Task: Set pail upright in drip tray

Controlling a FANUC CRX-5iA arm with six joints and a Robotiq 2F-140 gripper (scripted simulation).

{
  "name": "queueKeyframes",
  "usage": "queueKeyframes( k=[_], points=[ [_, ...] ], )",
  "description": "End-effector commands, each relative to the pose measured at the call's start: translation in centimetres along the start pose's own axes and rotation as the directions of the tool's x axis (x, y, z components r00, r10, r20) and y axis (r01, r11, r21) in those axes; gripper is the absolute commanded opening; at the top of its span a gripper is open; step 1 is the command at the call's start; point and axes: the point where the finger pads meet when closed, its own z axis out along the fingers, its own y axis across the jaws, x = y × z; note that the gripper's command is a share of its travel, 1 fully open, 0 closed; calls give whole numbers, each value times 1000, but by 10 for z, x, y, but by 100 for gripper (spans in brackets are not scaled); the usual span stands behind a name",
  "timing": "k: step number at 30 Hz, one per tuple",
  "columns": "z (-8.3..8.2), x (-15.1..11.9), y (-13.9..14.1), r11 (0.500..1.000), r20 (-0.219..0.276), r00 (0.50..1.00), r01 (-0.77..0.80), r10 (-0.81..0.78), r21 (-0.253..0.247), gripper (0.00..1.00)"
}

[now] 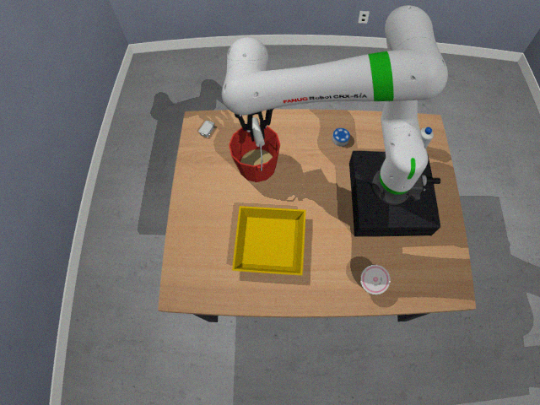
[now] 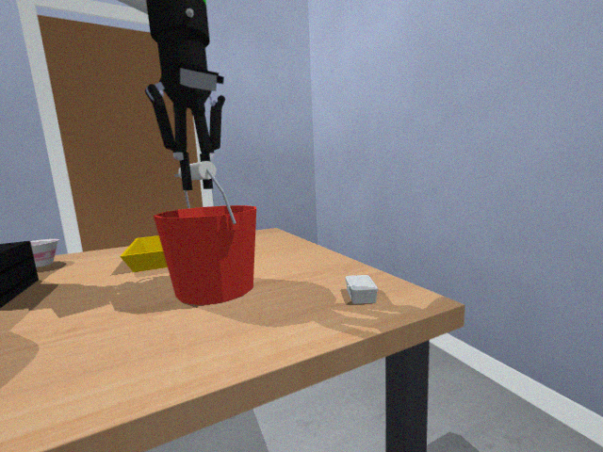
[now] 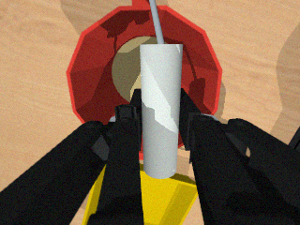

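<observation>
A red pail [image 1: 255, 159] [image 2: 209, 255] [image 3: 94, 89] stands upright on the wooden table [image 1: 200, 244] at the back left. Its wire handle stands up and carries a white cylindrical grip [image 1: 257, 132] [image 2: 197, 170] [image 3: 160, 112]. My gripper [image 1: 256, 126] [image 2: 194, 169] [image 3: 158, 101] is directly above the pail and shut on that white grip, one black finger on each side. The yellow drip tray [image 1: 268, 240] [image 2: 140, 253] [image 3: 159, 199] lies empty in front of the pail, nearer the table's front edge.
A small grey box [image 1: 206, 128] [image 2: 361, 288] lies left of the pail near the table's corner. A blue round object [image 1: 341, 136] and the black robot base [image 1: 392, 218] are to the right. A white and pink cup [image 1: 375, 279] [image 2: 43, 250] stands at the front right.
</observation>
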Motion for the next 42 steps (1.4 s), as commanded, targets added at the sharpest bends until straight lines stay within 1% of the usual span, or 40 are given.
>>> queueKeyframes(
  k=[1, 12, 24, 26, 42],
  points=[
    [-1, 0, 0, 1000, -1, 1000, 0, 0, 1, 10],
    [-4, 0, 0, 1000, -1, 1000, 0, 0, 1, 10],
    [-16, 0, 0, 1000, -1, 1000, 0, 0, 1, 10],
    [-16, 0, 0, 1000, -1, 1000, 0, 0, 1, 10],
    [-41, 0, 0, 1000, -1, 1000, 0, 0, 1, 10]
  ],
)
